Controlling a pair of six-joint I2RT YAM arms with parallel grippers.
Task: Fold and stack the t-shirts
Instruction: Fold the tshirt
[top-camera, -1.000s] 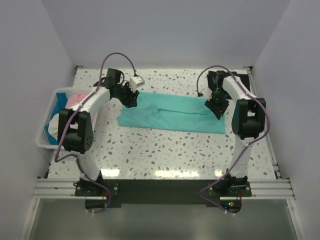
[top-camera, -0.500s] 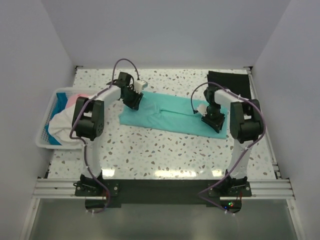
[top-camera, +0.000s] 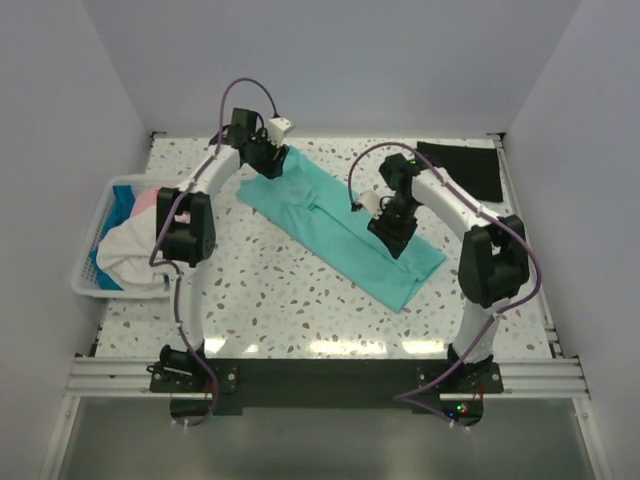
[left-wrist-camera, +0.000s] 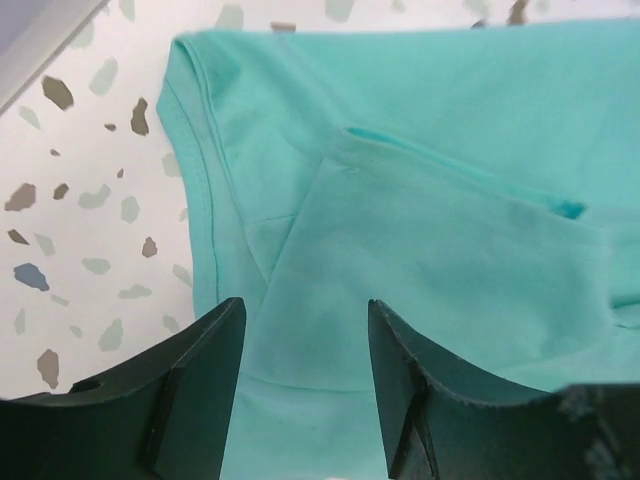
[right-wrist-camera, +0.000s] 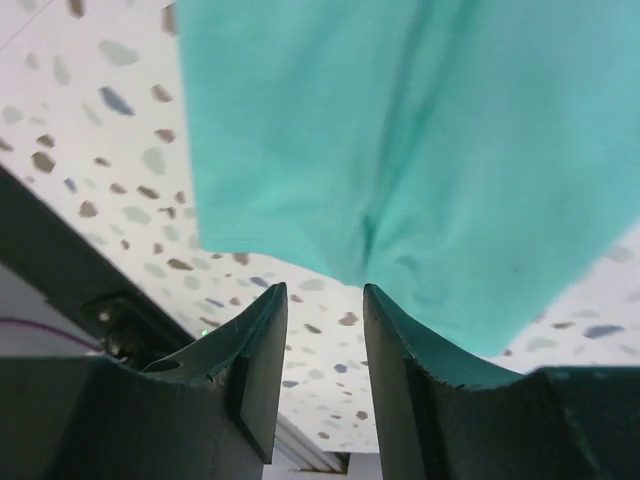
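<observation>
A teal-green t-shirt (top-camera: 320, 215), folded into a long strip, lies diagonally on the speckled table from back left to front right. My left gripper (top-camera: 268, 162) is at its back-left end, jaws open just over the cloth (left-wrist-camera: 450, 200); in the left wrist view the gripper (left-wrist-camera: 305, 305) holds nothing. My right gripper (top-camera: 392, 228) hovers over the strip's right half, jaws open and empty (right-wrist-camera: 320, 290), with the teal edge (right-wrist-camera: 400, 130) beyond the tips. A black t-shirt (top-camera: 468, 168) lies flat at the back right. White (top-camera: 125, 250), pink (top-camera: 150, 198) and blue (top-camera: 122, 200) shirts sit in the basket.
The white slatted basket (top-camera: 78, 275) stands at the table's left edge. White walls close the back and both sides. The black base rail (top-camera: 320, 375) runs along the near edge; it also shows in the right wrist view (right-wrist-camera: 60, 250).
The teal shirt has swung from lying across the table to a diagonal. The left gripper moved toward the back; the right gripper moved left and nearer over the shirt.
</observation>
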